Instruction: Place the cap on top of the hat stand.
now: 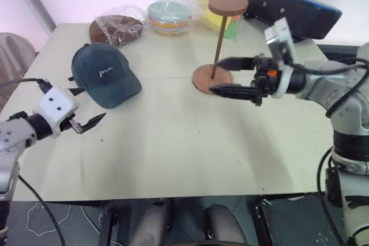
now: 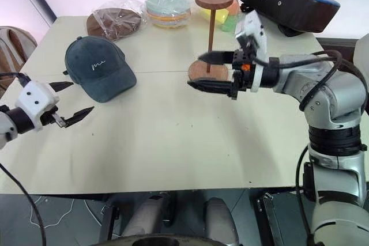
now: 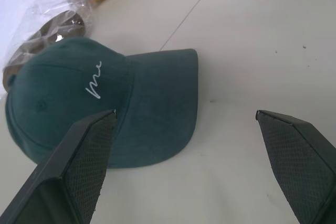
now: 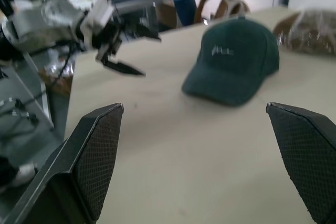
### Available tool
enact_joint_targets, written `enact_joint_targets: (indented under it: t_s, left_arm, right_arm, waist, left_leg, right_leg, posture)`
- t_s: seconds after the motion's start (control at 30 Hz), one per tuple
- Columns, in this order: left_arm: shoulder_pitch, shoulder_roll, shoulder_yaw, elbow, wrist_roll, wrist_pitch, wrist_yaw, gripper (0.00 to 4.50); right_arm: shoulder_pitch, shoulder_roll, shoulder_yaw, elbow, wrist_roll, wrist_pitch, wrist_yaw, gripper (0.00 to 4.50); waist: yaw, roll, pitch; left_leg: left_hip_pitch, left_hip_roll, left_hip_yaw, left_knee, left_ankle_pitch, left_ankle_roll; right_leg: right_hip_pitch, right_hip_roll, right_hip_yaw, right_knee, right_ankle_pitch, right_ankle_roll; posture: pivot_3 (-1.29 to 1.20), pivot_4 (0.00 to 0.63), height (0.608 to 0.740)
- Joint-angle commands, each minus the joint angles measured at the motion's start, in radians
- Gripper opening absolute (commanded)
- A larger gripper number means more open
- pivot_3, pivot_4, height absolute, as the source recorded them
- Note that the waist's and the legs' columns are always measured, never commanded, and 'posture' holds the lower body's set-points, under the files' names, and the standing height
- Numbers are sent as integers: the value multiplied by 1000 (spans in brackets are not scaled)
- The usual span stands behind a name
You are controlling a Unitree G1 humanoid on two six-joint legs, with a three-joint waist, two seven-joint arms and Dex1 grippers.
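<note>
The dark teal cap [image 1: 104,76] lies on the beige table [image 1: 173,142] at the left, white script facing front, brim toward the table's middle. My left gripper [image 2: 82,96] hovers open just in front of and left of the cap, nothing between its fingers [image 3: 84,150]; the cap [image 3: 79,103] lies ahead of them. The brown wooden hat stand [image 1: 219,38] stands upright at centre-right, its top disc [image 1: 228,4] bare. My right gripper [image 1: 215,75] hangs open in front of the stand's base [image 1: 202,80], pointing left toward the cap [image 4: 236,61], holding nothing.
At the table's back stand a brown round thing in clear plastic [image 1: 115,27], a stack of pastel plates [image 1: 168,16] and a plastic bag of yellow-green items [image 1: 202,1]. A dark blue padded case [image 1: 294,7] sits at the back right. A chair [image 1: 14,50] stands left of the table.
</note>
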Motion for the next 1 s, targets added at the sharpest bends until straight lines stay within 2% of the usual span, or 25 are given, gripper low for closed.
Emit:
enact_joint_targets:
  t_s: [0.03, 0.2, 0.4, 0.7, 1.0]
  left_arm:
    - [-52, -33, -9, 24, 19, -40, 38, 4500]
    - [-74, -118, -61, 59, 66, -95, 98, 4500]
    - [-85, -214, -143, 122, 186, -195, 212, 4500]
    - [-143, -230, -225, 263, 437, -354, 429, 4500]
    - [-186, -273, -297, 364, 520, -383, 514, 4500]
  right_arm:
    - [-14, -19, 18, -29, -23, -38, 23, 4456]
    - [-15, -15, 13, -45, 0, -23, 21, 4456]
    - [-71, 16, -93, -21, 156, 76, -17, 4456]
    - [-63, 9, -118, -39, 190, 97, -59, 4456]
    - [-57, 9, -120, -53, 191, 92, -81, 4456]
  waist:
    - [-1, 1, 0]
    - [1, 1, 0]
    - [2, 0, 0]
    - [3, 0, 0]
    - [3, 0, 0]
  left_leg:
    - [0, 0, 0, 0, 0, 0]
    - [-2, 0, 0, 1, 0, 0]
    - [-4, 0, -1, 3, 0, 0]
    - [-5, 0, -1, 3, 0, 0]
    - [-6, -1, -1, 4, 0, 0]
  right_leg:
    - [0, 0, 0, 0, 0, 0]
    - [0, 0, -1, 1, 0, 0]
    - [0, 0, -1, 1, 0, 1]
    - [0, 0, -2, 2, 0, 1]
    - [-1, 0, -2, 3, 1, 1]
  posture:
    - [0, 150, 740]
    - [0, 150, 740]
    - [0, 150, 740]
    - [0, 150, 740]
    - [0, 150, 740]
